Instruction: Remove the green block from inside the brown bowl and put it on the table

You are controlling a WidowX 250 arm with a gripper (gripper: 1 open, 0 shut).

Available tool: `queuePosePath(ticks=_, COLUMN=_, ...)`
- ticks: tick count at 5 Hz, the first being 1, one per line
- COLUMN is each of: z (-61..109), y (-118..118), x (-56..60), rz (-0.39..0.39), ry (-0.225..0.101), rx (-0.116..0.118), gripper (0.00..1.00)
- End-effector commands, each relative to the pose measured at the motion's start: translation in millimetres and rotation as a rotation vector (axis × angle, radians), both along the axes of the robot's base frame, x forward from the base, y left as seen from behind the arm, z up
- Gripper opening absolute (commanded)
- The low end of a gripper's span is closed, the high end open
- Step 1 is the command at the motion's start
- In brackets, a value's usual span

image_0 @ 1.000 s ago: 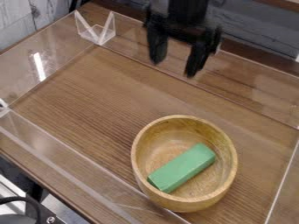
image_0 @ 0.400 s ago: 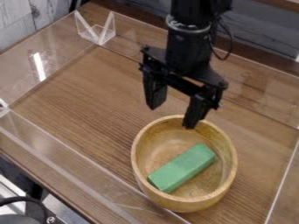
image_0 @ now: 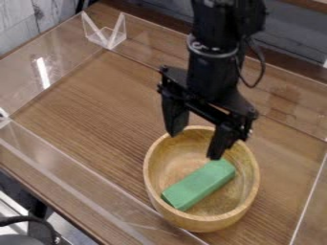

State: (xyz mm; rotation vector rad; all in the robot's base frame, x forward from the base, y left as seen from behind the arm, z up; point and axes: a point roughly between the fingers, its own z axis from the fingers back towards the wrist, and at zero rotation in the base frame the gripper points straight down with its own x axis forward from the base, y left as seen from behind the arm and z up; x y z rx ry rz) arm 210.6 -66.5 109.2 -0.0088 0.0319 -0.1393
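Green block (image_0: 200,184) lies flat in the brown bowl (image_0: 167,156), slanted from near-left to far-right, untouched. Bowl sits on the counter (image_0: 96,105) at the near right, close to the clear plastic wall (image_0: 76,196) along the near edge. Black gripper (image_0: 205,134) hangs pointing straight down over the bowl's far rim, jaws spread wide with nothing between them; one finger (image_0: 174,113) shows just outside the rim on the left, the other overlaps the bowl's far-right inner wall in this view. Whether either tip touches wood cannot be told. Change: a second ago the gripper stood well off toward the far wall, clear of the bowl; a moment later it was nearer and lower, just short of the rim; now it is over the rim itself. Jaws equally wide in all three views. Block and bowl have not shifted. Reading: this is the approach, nearly finished, with the grasp not yet begun. The jaws probably need to come a little nearer and drop into the bowl to straddle the block across its narrow width. Risk: a finger catching the thick rim and shoving the bowl.
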Motion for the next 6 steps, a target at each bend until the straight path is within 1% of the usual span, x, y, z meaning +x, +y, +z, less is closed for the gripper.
queuePosePath(ticks=1, z=3.5, y=-7.2, x=0.4, rz=-0.011, ry=-0.063, rx=-0.023, gripper=1.0)
queuePosePath(ticks=2, z=-7.3, y=-10.6, x=1.0, rz=-0.042, ry=-0.079, rx=-0.037, gripper=1.0)
queuePosePath(ticks=3, z=-12.7, y=-13.1, x=0.0, rz=-0.068, ry=-0.08, rx=-0.046, gripper=1.0)
queuePosePath(ticks=6, z=-21.7, y=-14.8, x=-1.3, rz=-0.109, ry=-0.09, rx=-0.067, gripper=1.0)
